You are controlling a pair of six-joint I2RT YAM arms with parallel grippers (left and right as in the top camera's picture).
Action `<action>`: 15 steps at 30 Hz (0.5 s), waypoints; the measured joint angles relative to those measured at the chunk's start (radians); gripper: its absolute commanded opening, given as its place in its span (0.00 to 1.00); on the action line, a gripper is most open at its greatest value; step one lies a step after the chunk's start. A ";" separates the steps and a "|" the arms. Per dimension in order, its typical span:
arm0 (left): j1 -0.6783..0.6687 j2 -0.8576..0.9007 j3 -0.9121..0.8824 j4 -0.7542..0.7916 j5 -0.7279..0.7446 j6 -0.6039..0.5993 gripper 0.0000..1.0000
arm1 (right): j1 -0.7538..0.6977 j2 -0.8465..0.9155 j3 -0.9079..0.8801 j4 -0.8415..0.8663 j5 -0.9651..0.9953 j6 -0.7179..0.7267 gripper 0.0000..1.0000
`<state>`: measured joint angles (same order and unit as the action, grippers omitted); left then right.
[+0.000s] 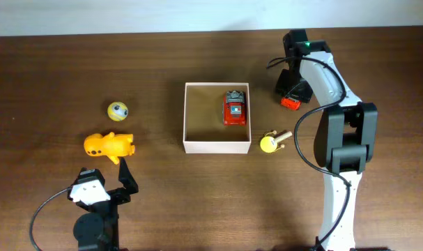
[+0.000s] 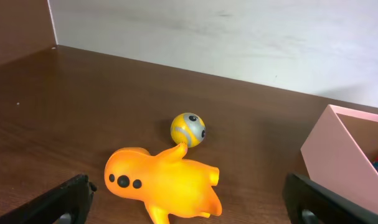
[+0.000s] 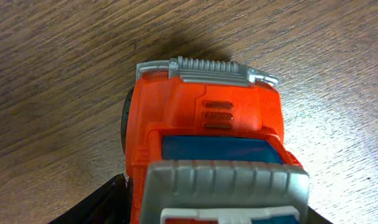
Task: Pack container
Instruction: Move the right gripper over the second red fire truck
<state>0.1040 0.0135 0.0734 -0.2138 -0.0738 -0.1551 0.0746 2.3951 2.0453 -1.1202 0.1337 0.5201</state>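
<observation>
The container (image 1: 217,146) is a square white-walled box with a tan inside, at the table's middle; a red toy truck (image 1: 234,109) lies in it. Its pink-lit wall (image 2: 338,155) shows at the right of the left wrist view. My right gripper (image 1: 292,97) is down over an orange toy truck (image 1: 290,102) right of the box. Both fingers are closing around this truck (image 3: 207,124), which rests on the wood. My left gripper (image 2: 189,211) is wide open just short of a yellow-orange figure (image 2: 164,186). A yellow ball (image 2: 188,129) lies beyond it.
A yellow toy with a wooden handle (image 1: 270,143) lies by the container's front right corner. The figure (image 1: 109,146) and the ball (image 1: 117,110) sit at the table's left. A pale wall runs along the table's far edge.
</observation>
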 measured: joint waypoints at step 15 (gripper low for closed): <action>0.000 0.000 0.000 0.000 0.000 0.000 0.99 | 0.000 0.000 0.000 0.006 0.000 -0.082 0.50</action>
<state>0.1040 0.0135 0.0734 -0.2142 -0.0738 -0.1551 0.0746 2.3951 2.0453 -1.1141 0.1337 0.4377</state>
